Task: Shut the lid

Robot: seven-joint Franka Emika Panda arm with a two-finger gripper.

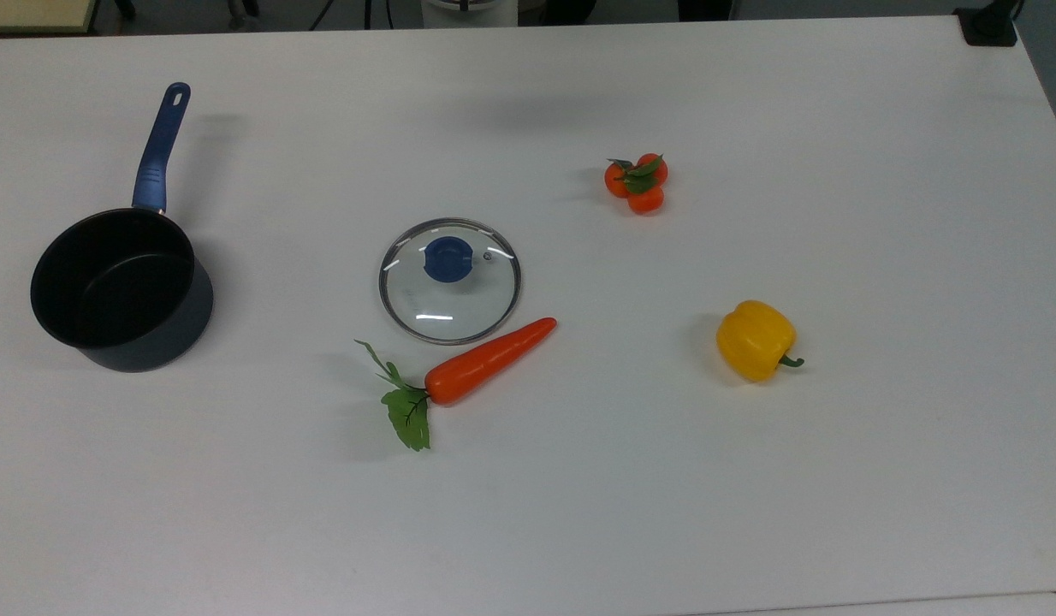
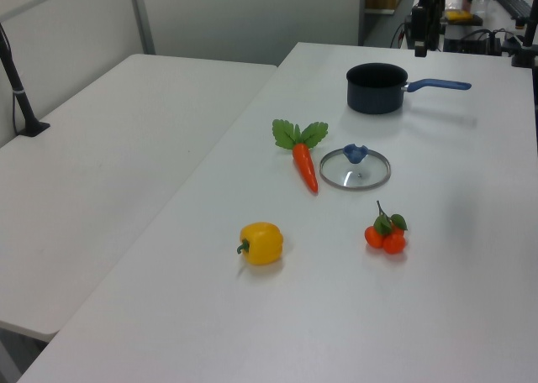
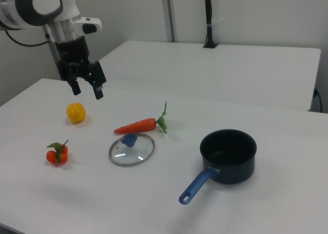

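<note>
Hanging with fingers parted, the gripper [image 3: 87, 89] was held well above the table, to one side of the lid [image 3: 131, 149]; the adjacent carrot [image 3: 135, 125] could be struck while the knob [image 3: 129, 139] was approached

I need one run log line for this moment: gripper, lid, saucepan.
gripper: open, raised, holding nothing | lid: flat on table beside carrot | saucepan: uncovered, apart from lid | step: lid not yet grasped
</note>
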